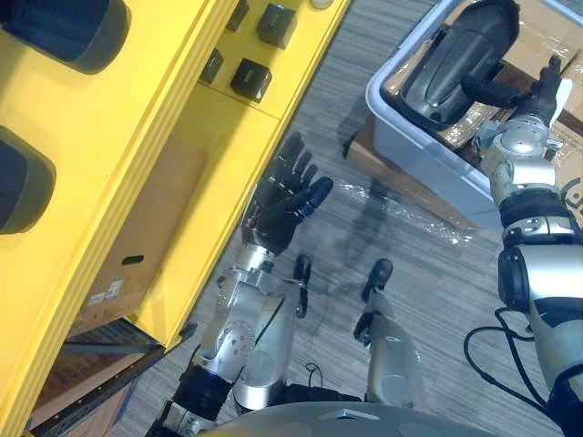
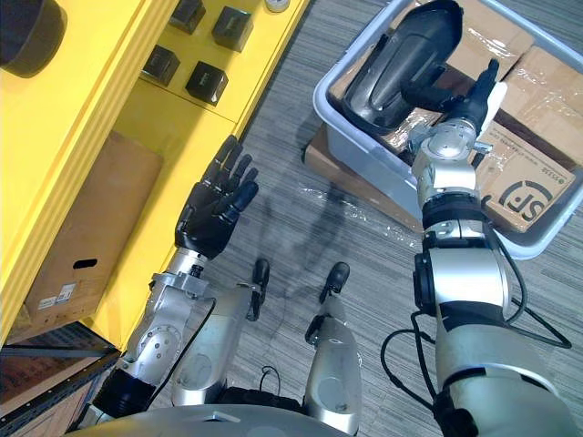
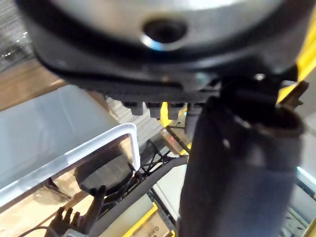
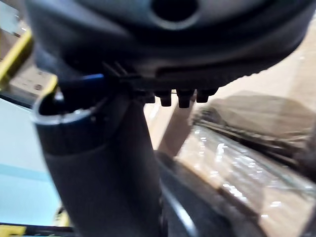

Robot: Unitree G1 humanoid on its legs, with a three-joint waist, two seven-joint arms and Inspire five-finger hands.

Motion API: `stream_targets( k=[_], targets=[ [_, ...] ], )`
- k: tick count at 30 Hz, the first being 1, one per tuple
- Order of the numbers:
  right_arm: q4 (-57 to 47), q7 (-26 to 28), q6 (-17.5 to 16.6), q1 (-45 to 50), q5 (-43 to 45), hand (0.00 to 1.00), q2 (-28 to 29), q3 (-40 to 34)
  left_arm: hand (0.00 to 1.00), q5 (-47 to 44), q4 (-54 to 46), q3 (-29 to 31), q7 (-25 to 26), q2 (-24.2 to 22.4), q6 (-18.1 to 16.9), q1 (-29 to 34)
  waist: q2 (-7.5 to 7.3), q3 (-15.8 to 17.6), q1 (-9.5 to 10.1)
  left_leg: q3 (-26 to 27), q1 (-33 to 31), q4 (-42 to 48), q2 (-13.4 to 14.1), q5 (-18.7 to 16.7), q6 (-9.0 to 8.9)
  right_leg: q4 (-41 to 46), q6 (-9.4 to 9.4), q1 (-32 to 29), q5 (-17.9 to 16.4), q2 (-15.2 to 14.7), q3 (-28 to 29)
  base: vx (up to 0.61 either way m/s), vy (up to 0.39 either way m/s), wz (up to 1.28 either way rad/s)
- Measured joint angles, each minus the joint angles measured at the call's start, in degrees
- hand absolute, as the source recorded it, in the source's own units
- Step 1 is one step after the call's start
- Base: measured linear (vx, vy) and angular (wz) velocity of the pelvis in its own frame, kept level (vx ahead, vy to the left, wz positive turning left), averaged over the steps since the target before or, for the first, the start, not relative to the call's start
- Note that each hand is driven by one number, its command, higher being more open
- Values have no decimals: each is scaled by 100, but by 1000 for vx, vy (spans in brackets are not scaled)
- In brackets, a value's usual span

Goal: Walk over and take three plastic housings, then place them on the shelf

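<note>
Raised left hand (image 1: 278,208), fingers straight, spread; right arm extended forward, right hand (image 2: 472,98) ahead.

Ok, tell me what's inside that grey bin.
In the grey bin lies one dark plastic housing, on film-wrapped cardboard boxes. The right hand reaches in at the housing's end. Whatever sits beneath the housing and the boxes is covered.

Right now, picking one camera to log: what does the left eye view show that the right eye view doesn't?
Left eye view adds a second dark housing on the yellow shelf. Right eye view adds the grey bin's far rim and a printed carton. Shared: the open left hand, and the right hand at the housing in the bin.
</note>
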Motion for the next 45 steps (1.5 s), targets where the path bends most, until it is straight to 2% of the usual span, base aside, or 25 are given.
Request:
stream_targets(
  k=[1,3,4,9,13,18,25,31,35,37,38,41,42,45],
  targets=[
    [10,-3,59,-32,1,100,-34,1,100,0,40,-5,0,-4,-2,-6,3,1,17,-17,-7,-6,0,5,-4,0,-1,-1,1,1,-24,2,18,12],
    [301,-11,398,-365,17,100,-226,-16,100,-1,214,-38,4,-20,-10,-81,19,4,108,-73,-21,-30,-3,18,-22,0,-10,-2,-6,5,-92,14,14,13],
    [455,-15,563,-545,16,0,-360,-21,100,-6,287,-76,14,-23,-12,-142,54,21,160,-116,-29,-52,-12,31,-33,3,-11,3,-7,4,-147,18,11,14],
    [789,-53,945,-767,2,0,-695,-2,100,-179,322,-77,57,-15,-94,-127,89,31,295,-222,-38,-119,-21,52,-53,37,-9,1,-7,4,-335,39,16,10],
    [1003,159,1111,-804,-117,0,-1138,31,100,-283,427,-76,60,37,-108,-172,146,53,409,-237,-38,-153,-25,62,-62,78,-70,-17,-61,-9,-423,10,14,2],
    [1279,421,1310,-775,-498,0,-1337,4,100,-396,442,-58,-33,249,-115,9,154,51,411,-359,-45,-274,-6,135,-129,78,-116,-30,-124,25,-551,1,-4,8],
    [1340,561,1336,-546,-676,0,-1361,-143,100,-393,370,101,-122,386,-113,265,123,68,415,-407,77,-283,61,130,-161,91,-112,109,-120,93,-595,8,7,3],
    [1327,566,1429,71,-1020,0,-1322,-249,100,-392,-219,322,-338,652,-76,675,-97,96,385,-351,350,-335,110,116,-181,91,-108,329,-132,130,-537,-12,24,-4],
    [1067,306,1284,412,-1508,0,-1135,-236,100,-269,-385,367,-366,787,270,811,-461,75,187,-195,486,-385,170,115,-201,40,-99,404,-141,164,-437,-33,25,-17],
    [461,102,1165,573,-1738,0,-1099,-181,100,21,-384,307,-231,872,697,760,-634,45,31,-62,597,-453,201,110,-207,-43,-65,467,-139,182,-346,-20,26,-26],
    [2,-17,1103,640,-1904,0,-1100,-63,100,84,-382,269,-170,872,938,733,-687,33,-84,-10,658,-488,205,111,-207,-63,-56,501,-132,180,-307,-17,37,-23],
    [-906,-148,950,826,-2174,0,-1099,159,100,58,-380,137,-135,865,1441,628,-828,-81,-224,175,800,-597,251,108,-212,-149,-4,529,-93,202,-162,16,40,-33],
    [-1197,-206,809,956,-2388,0,-1097,185,100,58,-344,46,-108,870,1699,473,-876,-181,-265,233,842,-622,285,94,-234,-150,-4,524,-91,228,-96,55,32,-23],
    [-1621,-408,532,1231,-2804,0,-871,233,100,-14,-17,-254,25,829,2082,5,-1022,-514,-399,364,977,-779,345,88,-259,-151,-22,500,-69,270,56,68,26,-23]
  ],
)
